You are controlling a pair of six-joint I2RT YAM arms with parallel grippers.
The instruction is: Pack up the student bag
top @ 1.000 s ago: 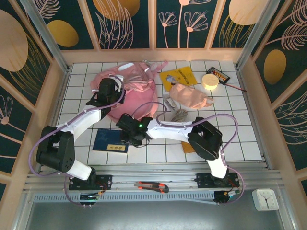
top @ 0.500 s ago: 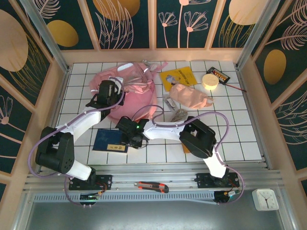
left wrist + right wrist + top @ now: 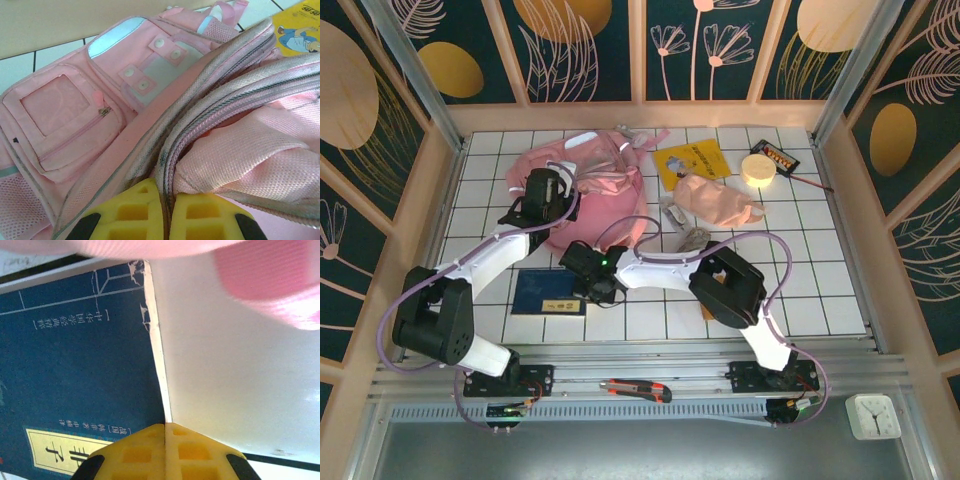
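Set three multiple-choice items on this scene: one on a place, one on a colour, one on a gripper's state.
1. Where is the blue book? A) on the tiles, at the near side of the student bag; B) on top of the bag; C) at the far right corner.
2. The booklet right of the bag is: A) green; B) yellow; C) red.
3. The left gripper is: A) wide open; B) shut on nothing; C) shut on the bag's zip edge.
Key: 1A, it lies flat on the tiles; 2B, its cover is yellow; 3C, its fingers pinch the zipped rim.
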